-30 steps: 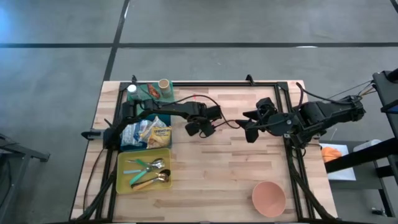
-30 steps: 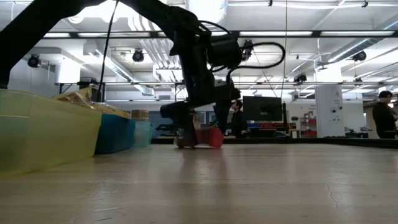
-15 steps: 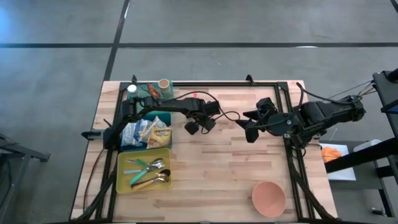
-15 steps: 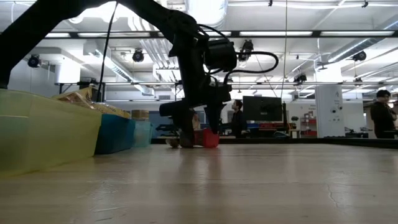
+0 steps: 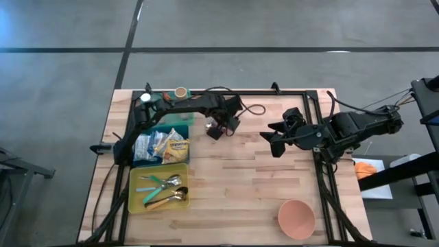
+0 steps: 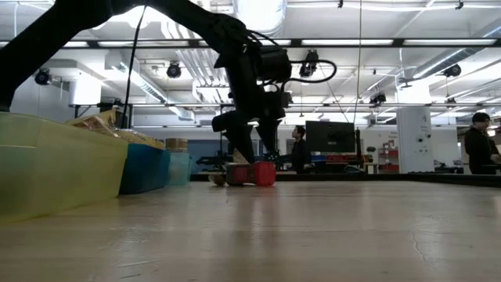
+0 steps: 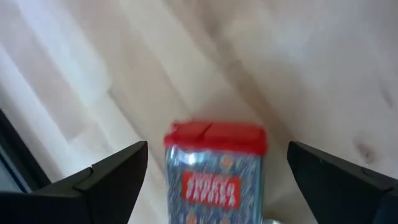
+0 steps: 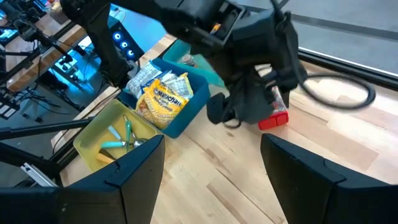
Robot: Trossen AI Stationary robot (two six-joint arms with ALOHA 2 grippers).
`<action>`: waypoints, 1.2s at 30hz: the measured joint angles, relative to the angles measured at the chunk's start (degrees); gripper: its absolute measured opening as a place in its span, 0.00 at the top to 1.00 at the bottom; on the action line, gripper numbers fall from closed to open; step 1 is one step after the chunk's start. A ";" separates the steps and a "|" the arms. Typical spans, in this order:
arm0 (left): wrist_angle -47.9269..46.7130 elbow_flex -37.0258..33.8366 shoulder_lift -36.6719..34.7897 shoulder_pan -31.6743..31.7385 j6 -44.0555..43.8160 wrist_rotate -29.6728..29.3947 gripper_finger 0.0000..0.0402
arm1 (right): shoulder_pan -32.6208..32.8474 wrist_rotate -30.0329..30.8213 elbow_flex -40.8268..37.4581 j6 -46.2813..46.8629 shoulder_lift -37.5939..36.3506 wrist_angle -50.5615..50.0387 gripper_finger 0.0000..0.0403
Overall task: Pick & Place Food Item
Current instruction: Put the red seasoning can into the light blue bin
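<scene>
The food item is a small container (image 7: pixel 214 171) with a red lid and a blue patterned label. It lies on its side on the wooden table, toward the far middle (image 6: pixel 254 174), and also shows in the right wrist view (image 8: pixel 273 118). My left gripper (image 7: pixel 217 149) hovers open just above it, pointing steeply down, one finger on either side and touching nothing (image 5: pixel 221 128). My right gripper (image 5: pixel 273 142) hangs open and empty above the table's right middle (image 8: pixel 211 140).
A blue bin of snack packets (image 5: pixel 161 146) and a yellow tray of cutlery (image 5: pixel 159 189) sit along the left side. A pink bowl (image 5: pixel 296 218) stands near the front right. A cup (image 5: pixel 180 92) stands at the far left. People stand beyond the table (image 6: pixel 477 145).
My left gripper has moved toward the table's far edge and risen a little, rolling about its own axis, and stays open. It now stands over the red-lidded container. My right arm has kept still.
</scene>
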 joint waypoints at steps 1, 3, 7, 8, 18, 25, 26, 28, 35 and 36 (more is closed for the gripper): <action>-0.43 0.05 0.00 0.42 -0.11 0.18 0.03 | 0.00 0.00 0.00 -0.01 0.00 0.00 0.35; -0.27 0.02 0.00 1.02 0.31 0.97 0.03 | -0.01 0.00 0.02 -0.02 0.00 0.00 0.35; -0.21 -0.96 0.54 1.50 0.76 1.69 0.03 | 0.01 0.00 0.00 -0.02 0.00 -0.02 0.35; -0.35 -0.98 0.92 1.63 0.52 1.74 0.03 | -0.01 0.00 0.00 -0.02 0.00 0.00 0.35; 1.94 -0.87 3.52 2.26 -5.45 1.39 0.03 | 0.00 0.00 0.00 0.00 0.00 0.00 0.35; 0.23 -0.78 3.43 2.31 -5.21 1.28 0.03 | 0.01 0.00 0.01 0.00 0.00 -0.02 0.35; 0.23 -0.76 3.43 2.31 -5.21 1.28 0.03 | -0.01 0.00 0.00 0.00 0.00 -0.02 0.35; -0.01 -0.78 3.43 2.31 -5.23 1.28 0.03 | 0.01 0.00 0.02 -0.01 0.00 -0.02 0.35; -0.04 -0.78 3.43 2.14 -5.70 1.09 0.03 | 0.01 0.00 0.00 -0.01 0.00 -0.03 0.35; -0.03 -0.78 3.43 2.13 -6.41 1.09 0.03 | 0.00 0.00 0.02 0.00 0.00 -0.02 0.35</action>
